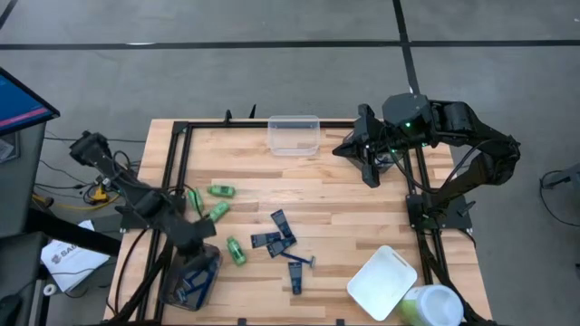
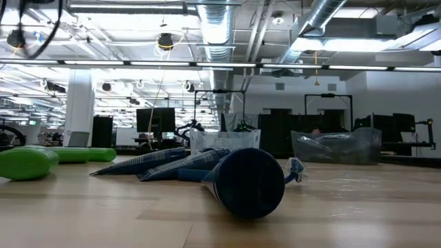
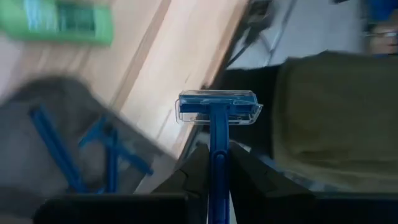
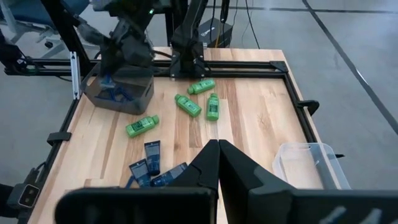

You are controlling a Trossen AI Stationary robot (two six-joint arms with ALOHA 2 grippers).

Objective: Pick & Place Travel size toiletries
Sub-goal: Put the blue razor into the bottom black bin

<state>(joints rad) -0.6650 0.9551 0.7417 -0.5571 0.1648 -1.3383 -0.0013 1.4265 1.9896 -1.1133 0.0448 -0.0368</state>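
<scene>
High view: wooden table framed by dark rails. At five o'clock, a white tub, empty side up. At twelve o'clock, a clear tub. At seven o'clock, a grey tub with blue razors inside.

Left gripper hovering over the grey tub's rim, jaws narrow, pinching the handle of a blue razor, head clear of the fingertips. Right gripper parked at one o'clock near the clear tub, jaws pressed together, holding nothing.

Loose on the boards: four green bottles spread from nine o'clock toward the middle, one just beside the grey tub. Navy tubes clustered at the centre, overlapping. One more razor at six o'clock, just below the tubes. Low view: one navy tube end-on, close to the lens, green bottles off at nine o'clock.
</scene>
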